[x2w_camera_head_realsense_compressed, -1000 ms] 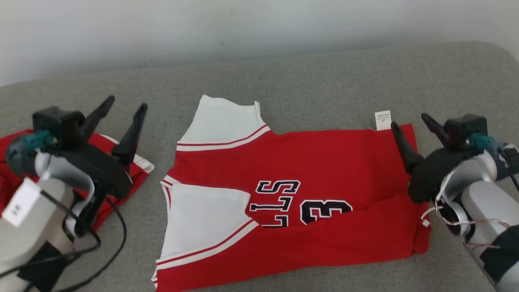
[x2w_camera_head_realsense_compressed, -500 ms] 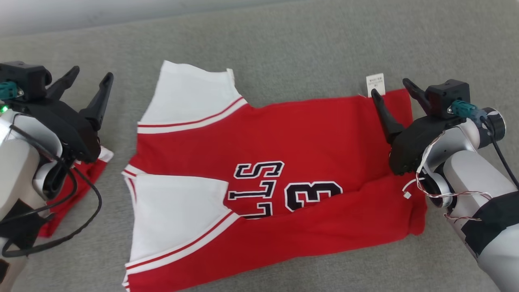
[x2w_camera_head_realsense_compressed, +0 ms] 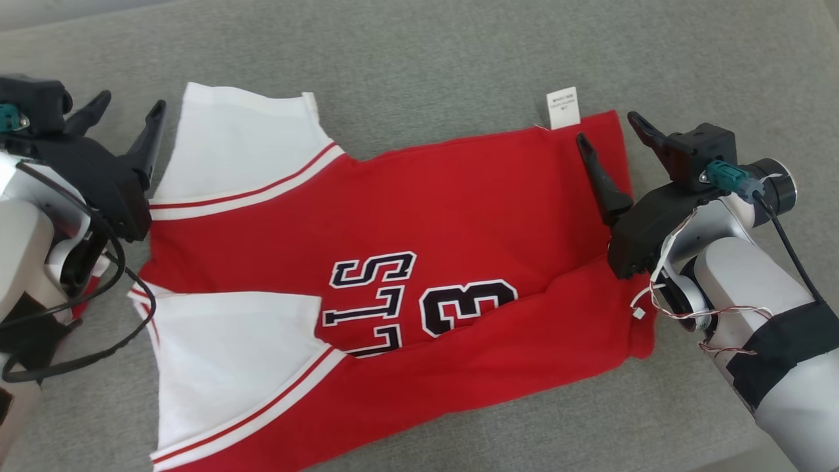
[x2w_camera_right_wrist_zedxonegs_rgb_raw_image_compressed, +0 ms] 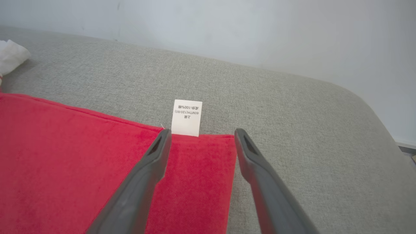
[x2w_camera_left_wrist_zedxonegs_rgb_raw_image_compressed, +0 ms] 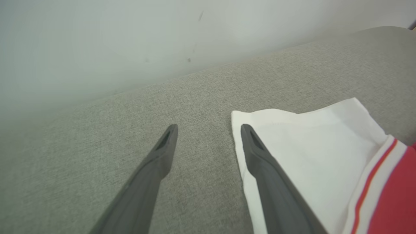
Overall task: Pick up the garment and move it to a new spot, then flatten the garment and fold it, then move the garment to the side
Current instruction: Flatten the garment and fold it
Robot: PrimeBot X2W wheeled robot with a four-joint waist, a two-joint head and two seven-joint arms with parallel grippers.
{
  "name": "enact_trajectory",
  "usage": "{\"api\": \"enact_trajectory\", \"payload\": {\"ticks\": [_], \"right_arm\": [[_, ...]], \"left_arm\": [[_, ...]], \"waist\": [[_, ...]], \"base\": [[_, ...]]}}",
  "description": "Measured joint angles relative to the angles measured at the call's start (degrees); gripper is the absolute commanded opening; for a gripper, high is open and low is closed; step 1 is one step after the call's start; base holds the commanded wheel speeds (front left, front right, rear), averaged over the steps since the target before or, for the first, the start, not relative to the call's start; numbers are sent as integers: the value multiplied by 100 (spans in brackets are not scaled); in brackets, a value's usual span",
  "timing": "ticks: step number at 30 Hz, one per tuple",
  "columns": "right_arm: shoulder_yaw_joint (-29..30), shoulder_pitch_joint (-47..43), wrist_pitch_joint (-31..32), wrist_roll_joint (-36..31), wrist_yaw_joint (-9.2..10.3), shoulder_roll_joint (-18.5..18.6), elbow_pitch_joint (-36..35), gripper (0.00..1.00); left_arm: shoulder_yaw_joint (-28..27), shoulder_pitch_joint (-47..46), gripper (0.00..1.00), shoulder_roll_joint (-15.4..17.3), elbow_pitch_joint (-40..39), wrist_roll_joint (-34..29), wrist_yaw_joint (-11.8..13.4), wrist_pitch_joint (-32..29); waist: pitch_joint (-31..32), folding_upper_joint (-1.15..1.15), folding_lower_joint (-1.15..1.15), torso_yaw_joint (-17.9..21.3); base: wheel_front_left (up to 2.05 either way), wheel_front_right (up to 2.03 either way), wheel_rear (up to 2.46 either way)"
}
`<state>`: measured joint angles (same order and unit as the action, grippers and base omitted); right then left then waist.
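Both the left tool [x2w_camera_head_realsense_compressed: 131, 101] and right tool [x2w_camera_head_realsense_compressed: 608, 127] gape wide, holding nothing. The red garment [x2w_camera_head_realsense_compressed: 459, 216] lies lengthwise left-right, white sleeves [x2w_camera_head_realsense_compressed: 242, 137] left, tagged hem [x2w_camera_head_realsense_compressed: 636, 341] right.

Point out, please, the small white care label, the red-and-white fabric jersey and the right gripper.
small white care label [x2w_camera_right_wrist_zedxonegs_rgb_raw_image_compressed: 187, 117], right wrist view, centre of the printed tag.
red-and-white fabric jersey [x2w_camera_head_realsense_compressed: 459, 196], head view, plain red body above the lettering.
right gripper [x2w_camera_head_realsense_compressed: 606, 128], head view, midway between its open dark fingers' tips.
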<state>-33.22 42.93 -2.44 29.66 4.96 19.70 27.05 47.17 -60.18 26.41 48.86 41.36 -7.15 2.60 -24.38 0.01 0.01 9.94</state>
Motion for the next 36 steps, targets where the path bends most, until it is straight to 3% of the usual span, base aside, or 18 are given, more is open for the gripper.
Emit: {"api": "enact_trajectory", "payload": {"ticks": [22,23,24,26,36], "right_arm": [[-51,-1,-220,-146,7,-10,-59,100],[-51,-1,-220,-146,7,-10,-59,100],[-51,-1,-221,-146,7,-10,-60,100],[-53,-1,-231,-147,7,-12,-60,100],[25,353,-88,-142,7,-9,229,100]], "left_arm": [[742,-516,100,54,572,355,0,-296],[742,-516,87,54,572,355,0,-296],[772,-526,46,56,581,363,0,-307],[826,-562,0,60,580,387,0,-304],[1088,-648,0,46,445,719,-1,-198]], "waist": [[-293,0,0,452],[-293,0,0,452],[-301,0,0,454],[-317,0,-1,454],[-345,0,0,300]], "base": [[0,0,0],[0,0,0],[0,0,0],[0,0,0],[0,0,0]]}}
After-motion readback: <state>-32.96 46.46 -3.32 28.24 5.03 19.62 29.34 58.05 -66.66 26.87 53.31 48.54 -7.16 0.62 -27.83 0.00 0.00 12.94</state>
